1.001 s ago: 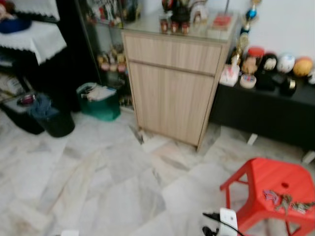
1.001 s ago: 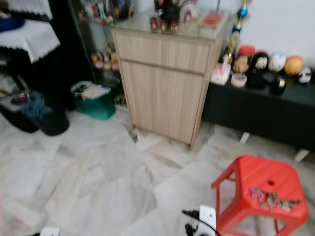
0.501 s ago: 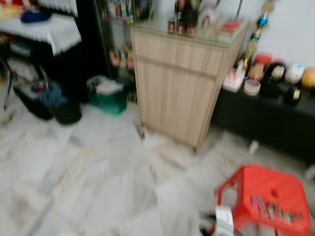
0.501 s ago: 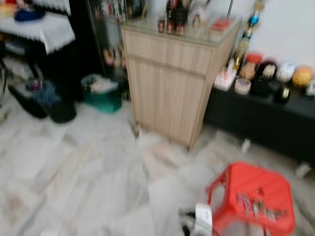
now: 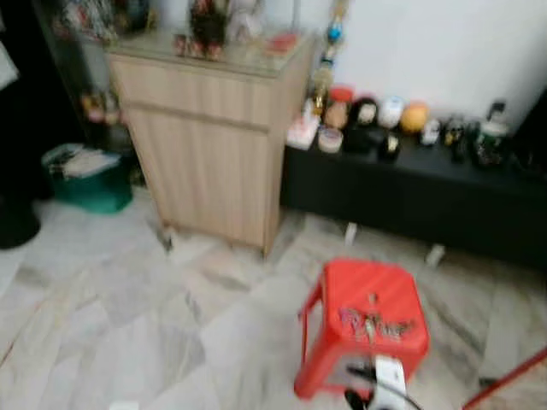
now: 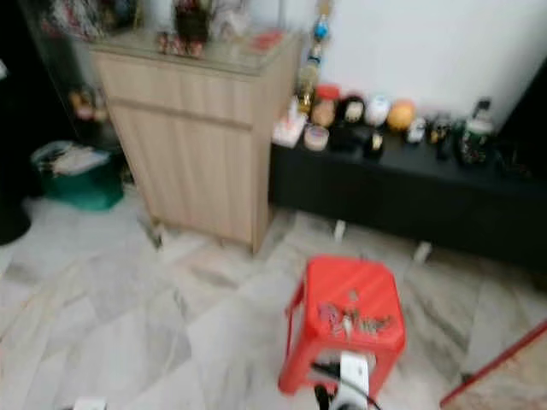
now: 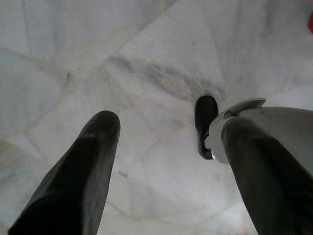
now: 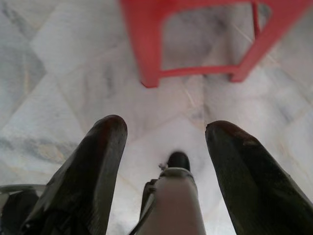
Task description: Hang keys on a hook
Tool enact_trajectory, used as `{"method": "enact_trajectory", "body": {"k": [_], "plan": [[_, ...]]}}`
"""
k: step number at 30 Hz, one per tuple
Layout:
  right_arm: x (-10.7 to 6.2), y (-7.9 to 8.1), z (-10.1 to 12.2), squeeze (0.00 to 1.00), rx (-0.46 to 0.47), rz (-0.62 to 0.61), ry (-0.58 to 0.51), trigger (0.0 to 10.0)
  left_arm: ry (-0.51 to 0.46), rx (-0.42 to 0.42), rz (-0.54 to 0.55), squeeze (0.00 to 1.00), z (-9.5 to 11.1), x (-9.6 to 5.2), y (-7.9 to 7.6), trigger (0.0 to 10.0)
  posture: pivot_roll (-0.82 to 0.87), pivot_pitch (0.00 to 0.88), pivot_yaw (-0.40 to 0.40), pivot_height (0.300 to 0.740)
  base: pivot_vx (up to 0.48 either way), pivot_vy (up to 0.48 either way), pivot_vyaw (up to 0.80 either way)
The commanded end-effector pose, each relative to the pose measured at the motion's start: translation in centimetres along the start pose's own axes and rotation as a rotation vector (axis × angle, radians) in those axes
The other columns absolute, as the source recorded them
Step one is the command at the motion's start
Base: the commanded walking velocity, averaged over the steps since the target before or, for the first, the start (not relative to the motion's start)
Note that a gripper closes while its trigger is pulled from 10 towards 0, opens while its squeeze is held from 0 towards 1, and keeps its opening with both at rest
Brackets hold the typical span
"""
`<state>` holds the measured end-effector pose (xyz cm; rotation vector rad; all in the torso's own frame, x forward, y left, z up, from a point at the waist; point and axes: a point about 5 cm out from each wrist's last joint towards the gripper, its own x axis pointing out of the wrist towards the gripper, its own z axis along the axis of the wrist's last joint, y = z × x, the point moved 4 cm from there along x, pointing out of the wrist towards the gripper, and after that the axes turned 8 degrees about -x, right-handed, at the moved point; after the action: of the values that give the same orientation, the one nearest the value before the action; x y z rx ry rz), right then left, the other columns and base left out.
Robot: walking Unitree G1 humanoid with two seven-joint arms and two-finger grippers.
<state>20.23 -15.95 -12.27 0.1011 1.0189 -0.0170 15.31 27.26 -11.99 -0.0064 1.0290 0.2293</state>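
A jumble of metal keys [image 5: 373, 325] lies on the flat square seat of a glossy red plastic stool [image 5: 329, 363], which stands on veined grey marble floor [image 5: 111, 307] before a pale wood-grain cabinet [image 5: 205, 145]. The left gripper [image 7: 168, 134] and right gripper [image 8: 164, 132] hang above the floor, tapered black fingers spread and empty

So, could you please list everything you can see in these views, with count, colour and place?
keys: one bunch, mixed metal, on the stool's seat
stool: one, red plastic, on the marble floor
cabinet: one, light wood, by the wall
low bench: one, black, beside the cabinet, carrying small ornaments
bin: one, green, on the cabinet's other side
left gripper: black fingers apart, over bare floor
right gripper: black fingers apart, near the stool's legs
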Motion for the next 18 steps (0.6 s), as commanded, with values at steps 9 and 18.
{"method": "enact_trajectory", "body": {"k": [9,18], "plan": [[-0.1,-0.7,-0.2,0.00,0.052,-0.033,-0.023,10.0,-0.007,-0.073,0.002,0.00,-0.9,-0.2,0.0,10.0,0.06,0.000,0.001,0.740,0.000,-0.060,0.00],[-1.0,-3.9,8.2,0.00,0.029,-0.116,-0.351,10.0,-0.435,-0.142,0.003,0.00,8.1,-0.8,-0.1,10.0,0.07,0.000,-0.026,0.740,0.000,0.000,0.00]]}}
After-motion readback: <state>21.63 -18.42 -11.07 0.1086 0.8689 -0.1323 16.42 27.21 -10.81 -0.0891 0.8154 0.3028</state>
